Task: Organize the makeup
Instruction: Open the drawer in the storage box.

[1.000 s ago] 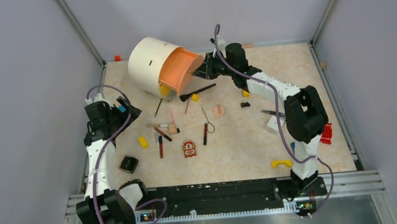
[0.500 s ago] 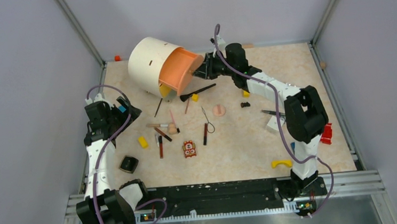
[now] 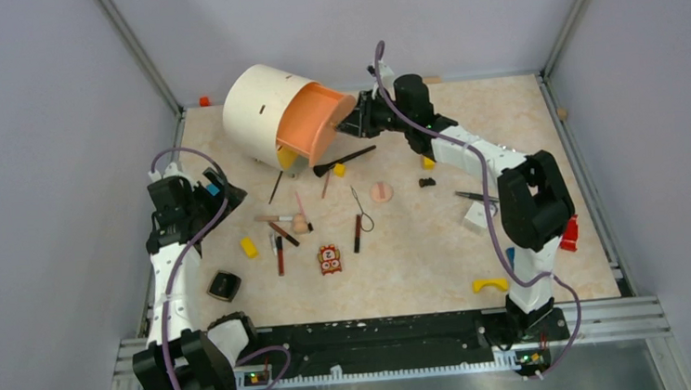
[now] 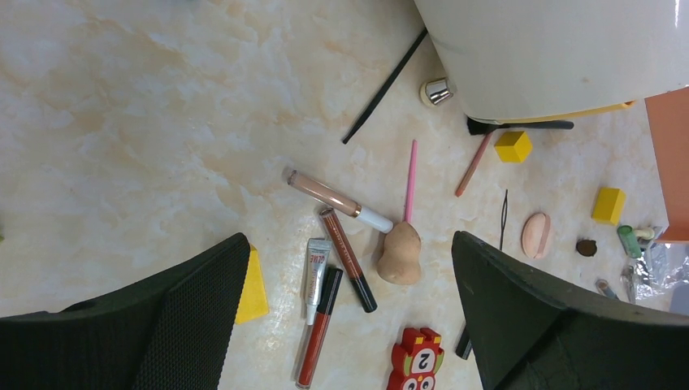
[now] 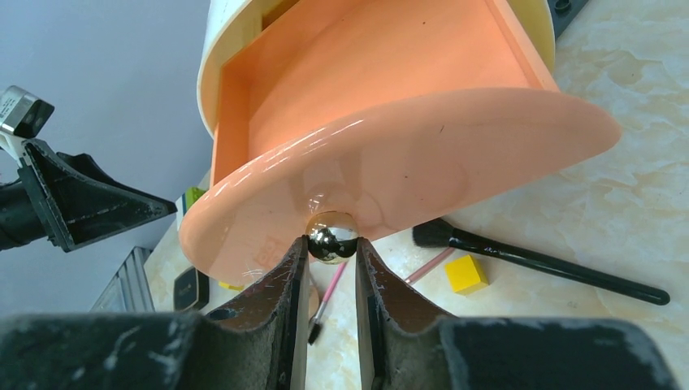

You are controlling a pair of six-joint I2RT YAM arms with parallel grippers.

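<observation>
Your right fingers (image 5: pixel 296 262) are clenched on the shiny knob (image 5: pixel 331 234) at the front of the orange drawer (image 5: pixel 382 97). The drawer juts out of the cream case (image 3: pixel 256 109), which lies on its side on the counter (image 3: pixel 422 263).

Your left fingers (image 4: pixel 219 276) are released and spread wide. They hang above the counter on the near side of the case and touch nothing.

The makeup lies loose on the counter in front of the case:
- A black stick (image 4: pixel 384 86) runs slantwise and reaches right up to the case's wall.
- A black brush (image 5: pixel 536 262) lies beneath the drawer's front, with a yellow block (image 5: pixel 466 274) just beside it.
- Nearer to you from the case lie a pink stick (image 4: pixel 410 180) and a peach sponge (image 4: pixel 399 254). The stick's lower end touches the sponge.
- A clear gloss tube (image 4: pixel 337 200) with a white cap points at the sponge.
- Beside the tube, a brown pencil (image 4: pixel 348 259), a small white tube (image 4: pixel 317 264) and a red stick (image 4: pixel 318 333) sit close together.
- Out past the drawer side, a flat peach puff (image 4: pixel 535 235) rests near a thin black wire-loop tool (image 3: pixel 361 208).
- A red toy figure (image 4: pixel 414 371) sits just beyond the sponge, away from the case.
</observation>
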